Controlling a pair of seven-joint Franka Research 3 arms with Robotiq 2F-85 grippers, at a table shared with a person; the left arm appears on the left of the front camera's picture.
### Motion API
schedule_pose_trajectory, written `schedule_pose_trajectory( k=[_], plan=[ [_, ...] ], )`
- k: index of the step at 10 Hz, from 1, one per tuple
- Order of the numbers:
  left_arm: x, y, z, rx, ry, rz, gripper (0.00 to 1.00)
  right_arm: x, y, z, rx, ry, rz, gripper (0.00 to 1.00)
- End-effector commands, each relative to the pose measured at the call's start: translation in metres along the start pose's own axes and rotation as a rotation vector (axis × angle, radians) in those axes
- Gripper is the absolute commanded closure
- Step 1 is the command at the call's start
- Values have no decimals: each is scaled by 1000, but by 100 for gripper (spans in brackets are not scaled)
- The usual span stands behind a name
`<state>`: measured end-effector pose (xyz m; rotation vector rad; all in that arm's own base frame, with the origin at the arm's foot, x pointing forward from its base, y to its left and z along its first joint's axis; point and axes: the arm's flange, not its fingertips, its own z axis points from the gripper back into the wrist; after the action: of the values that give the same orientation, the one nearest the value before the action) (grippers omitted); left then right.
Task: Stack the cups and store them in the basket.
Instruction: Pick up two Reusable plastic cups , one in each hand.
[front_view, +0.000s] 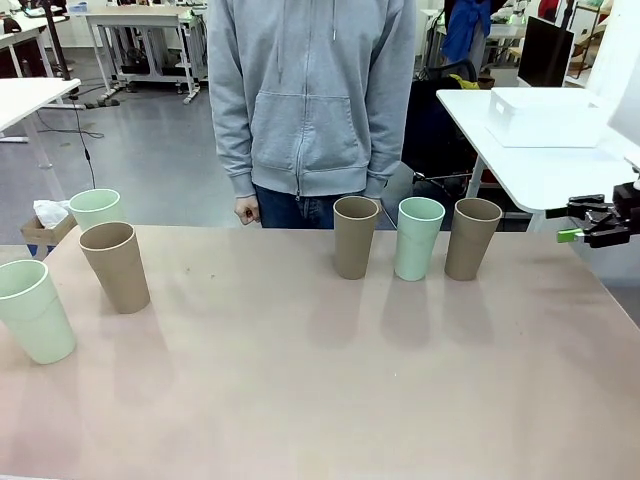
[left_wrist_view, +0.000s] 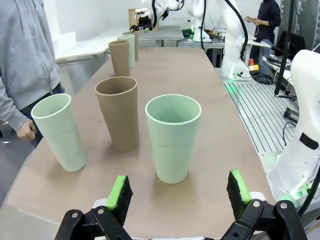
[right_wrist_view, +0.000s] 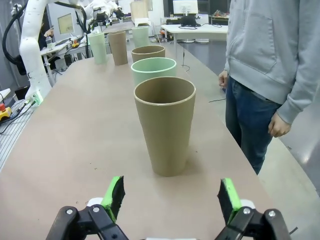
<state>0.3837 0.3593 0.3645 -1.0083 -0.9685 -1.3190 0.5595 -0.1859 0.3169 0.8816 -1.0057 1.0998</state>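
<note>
Closest to the front edge of the table (front_view: 320, 415), the front mint cup (front_view: 35, 310) is standing upright at the far left. The left tan cup (front_view: 115, 265) is standing just behind it, and the back mint cup (front_view: 95, 207) is sitting beyond that, by the table's far left corner. All three are standing apart, none of them nested.

Over toward the right, three more are lining up near the far edge, close together but not touching: the middle tan cup (front_view: 355, 236), the right mint cup (front_view: 418, 238) and the end tan cup (front_view: 472, 238). A person (front_view: 310, 100) in a grey hoodie is standing at the far side, one hand (front_view: 247, 210) hanging loosely at the table's edge.

From its wrist camera, the left gripper (left_wrist_view: 179, 191) is hovering well above the table with its jaws spread wide and gripping nothing, the front mint cup rising straight ahead of it, untouched. The right gripper (front_view: 590, 222) is hanging just off the table's right edge, released as well, its green pads (right_wrist_view: 114, 197) standing wide apart and the end tan cup facing it with a gap between.

Off to the right, the white basket (front_view: 545, 118) is sitting on a separate white side table, well apart from every cup.
</note>
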Motion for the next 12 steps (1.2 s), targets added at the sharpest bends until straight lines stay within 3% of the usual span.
schedule_pose_trajectory(
  k=[1,5,6,10,12],
  plan=[
    [4,-5,-5,6,7,8,0,4,7,-3,-11,12,0,0],
    [2,0,0,1,1,-3,0,1,1,1,-2,0,2,0],
    [-13,-5,-11,29,-55,-20,0,-14,1,-32,5,-20,-11,0],
    [-40,-44,-46,79,-149,-84,0,-36,15,-59,-9,-177,-20,0],
    [-55,-45,-71,67,-192,-83,0,-46,23,-77,-1,-222,-28,0]
  ],
)
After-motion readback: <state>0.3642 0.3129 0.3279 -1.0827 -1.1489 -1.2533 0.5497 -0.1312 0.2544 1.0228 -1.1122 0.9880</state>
